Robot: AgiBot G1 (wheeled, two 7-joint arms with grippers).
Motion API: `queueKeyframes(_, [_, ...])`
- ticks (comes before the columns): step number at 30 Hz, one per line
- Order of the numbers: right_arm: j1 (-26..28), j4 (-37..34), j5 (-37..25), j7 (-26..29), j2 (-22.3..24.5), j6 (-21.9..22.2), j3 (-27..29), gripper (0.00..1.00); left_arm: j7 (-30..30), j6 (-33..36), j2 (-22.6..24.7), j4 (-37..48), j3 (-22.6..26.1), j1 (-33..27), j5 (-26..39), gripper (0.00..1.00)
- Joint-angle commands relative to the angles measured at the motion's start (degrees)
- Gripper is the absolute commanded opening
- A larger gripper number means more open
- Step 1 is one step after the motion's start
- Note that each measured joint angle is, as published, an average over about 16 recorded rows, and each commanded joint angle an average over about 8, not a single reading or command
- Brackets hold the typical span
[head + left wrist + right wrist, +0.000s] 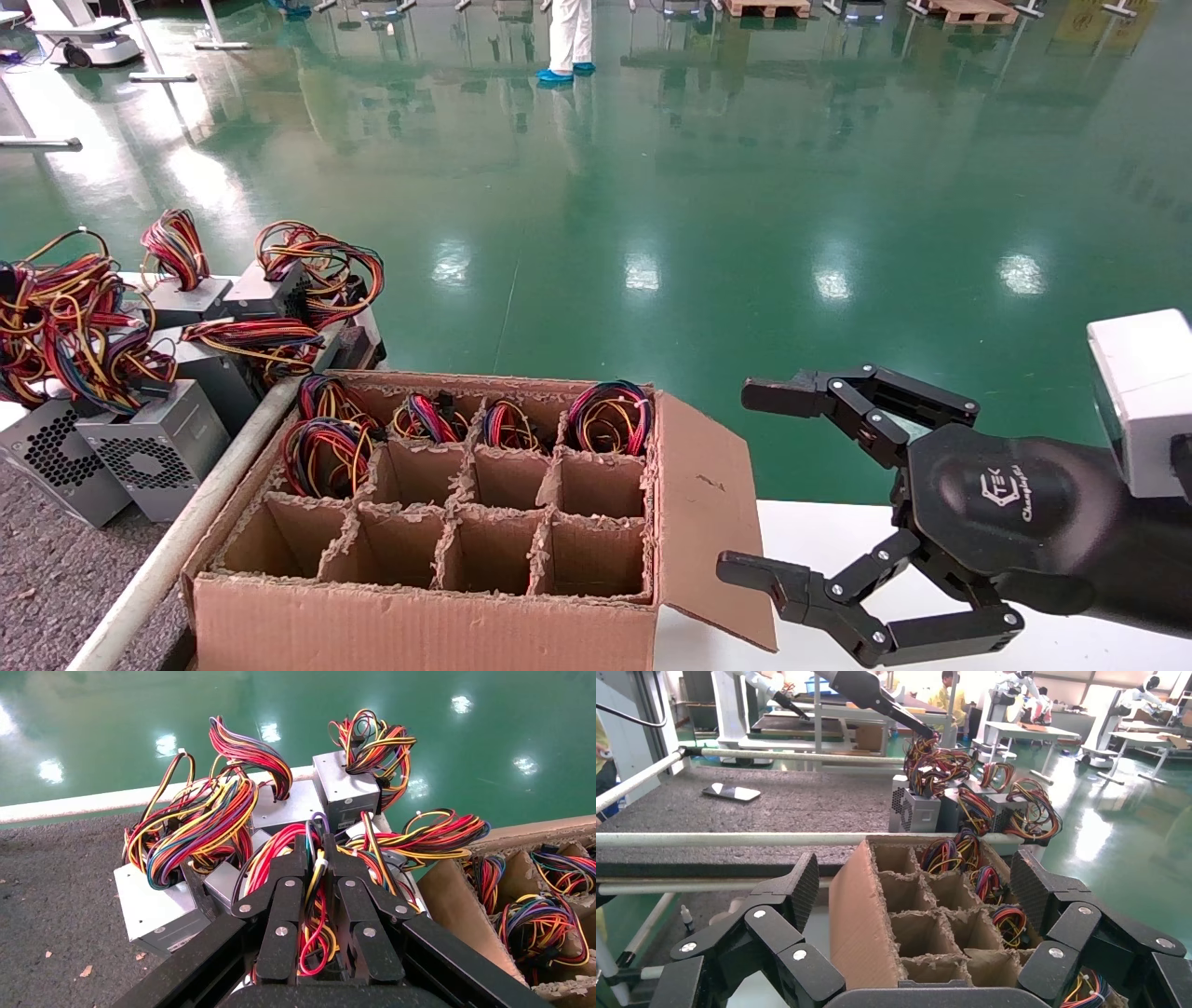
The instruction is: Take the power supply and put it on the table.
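Observation:
My left gripper (314,843) is shut on a looped bundle of red, yellow and black wires (309,910) belonging to a power supply. That unit's box is hidden under the fingers. Around it, several silver-grey power supplies (151,906) with wire loops crowd the corner of the dark grey speckled table (56,874). The head view shows the same cluster (158,447) at the left, on the table (56,578). In the right wrist view, the left arm reaches down into those wires (926,755). My right gripper (750,482) hangs open over the white tabletop, beside the box, holding nothing.
An open cardboard box (419,615) with divider cells stands on the white table, beside the grey one. Its far cells hold more wired units (610,415) and the near cells are bare. A pale rail (177,540) edges the felt table. A phone-like object (731,792) lies farther back.

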Motion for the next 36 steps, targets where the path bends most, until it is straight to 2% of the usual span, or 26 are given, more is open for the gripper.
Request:
queueKeyframes(1, [0.0,0.0,0.0,0.0,0.0,0.0,0.0,1.0,0.1,0.0,0.1,-0.1,0.0,0.0,0.0,1.0])
queueKeyframes(21, [0.0,0.0,0.0,0.0,0.0,0.0,0.0,1.0,-0.7,0.4,0.1,0.0,0.1,-0.4,0.2,1.0])
queueKeyframes(29, [0.0,0.0,0.0,0.0,0.0,0.0,0.0,1.0,-6.6,2.4,1.3,1.2,0.0,-3.1,-0.1,1.0])
queueKeyframes(33, [0.0,0.0,0.0,0.0,0.0,0.0,0.0,1.0,-11.3,3.3,2.4,3.1,-1.8,-5.3,-2.8,1.0])
queueKeyframes(36, [0.0,0.0,0.0,0.0,0.0,0.0,0.0,1.0,-11.3,3.8,3.3,3.6,-4.1,-6.4,-6.1,1.0])
